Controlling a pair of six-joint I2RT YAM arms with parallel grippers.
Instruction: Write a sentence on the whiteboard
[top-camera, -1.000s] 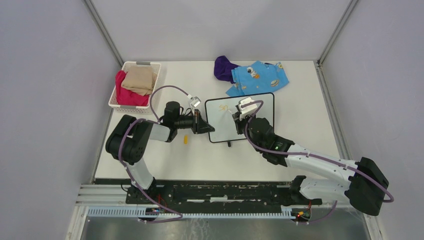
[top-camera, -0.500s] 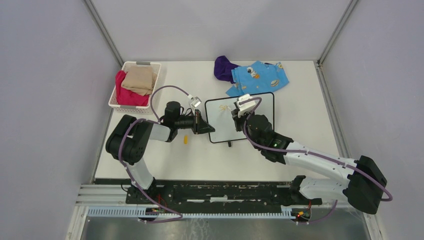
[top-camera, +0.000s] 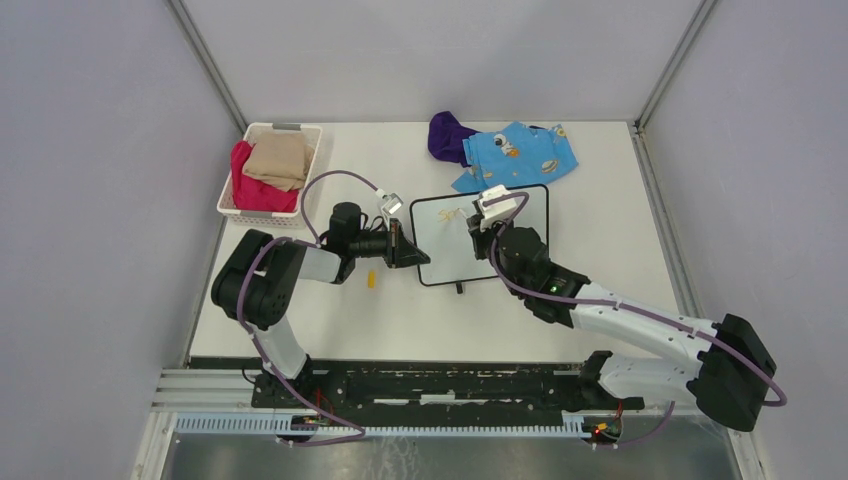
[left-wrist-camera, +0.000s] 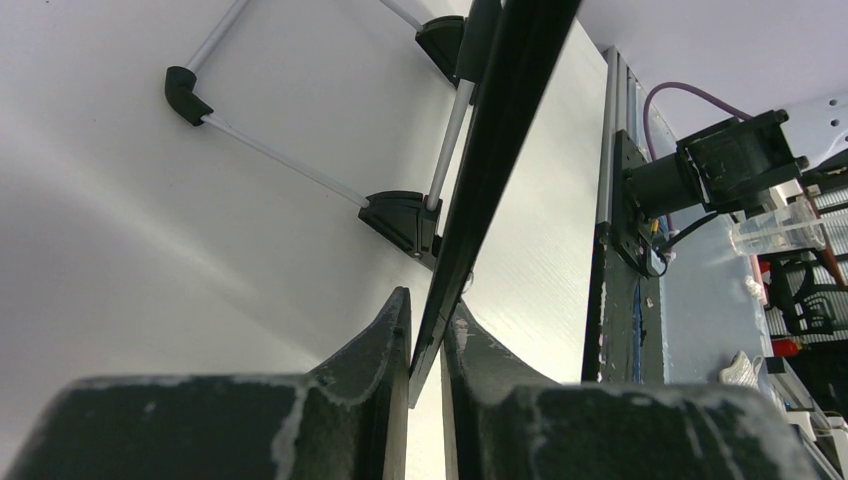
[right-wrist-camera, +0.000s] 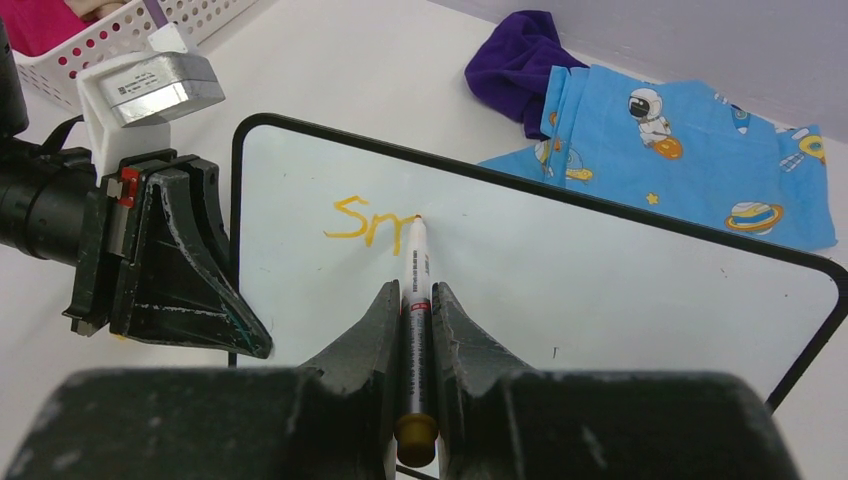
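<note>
The whiteboard (top-camera: 455, 255) sits near the middle of the table (top-camera: 600, 230), its far edge just beside a blue cloth (top-camera: 518, 155) printed with astronauts and planets. A purple cloth (top-camera: 449, 135) lies bunched against the blue one's left side.

The left gripper (top-camera: 408, 252) is clamped on the whiteboard's left edge, close to the near corner. In the left wrist view its 2 fingers (left-wrist-camera: 385, 330) pinch the thin black frame (left-wrist-camera: 500, 120) from both sides, and a black foot (left-wrist-camera: 400, 215) shows on the board's underside.

The right gripper (right-wrist-camera: 416, 292) is clenched on a marker (right-wrist-camera: 414, 250) that points away from the wrist camera, with its orange tip touching the white surface (right-wrist-camera: 600, 280). The sentence (right-wrist-camera: 368, 222) is only begun: 2 orange letters, "Sm", stand in the upper left part of the board, and the tip rests at the right end of the "m".

A small yellow piece (top-camera: 371, 280) lies on the table just left of the whiteboard's near corner, below the left gripper; it is too small to tell what it is.

A white basket (top-camera: 312, 135) holding pink and tan cloth stands at the far left corner, well apart from the board.
</note>
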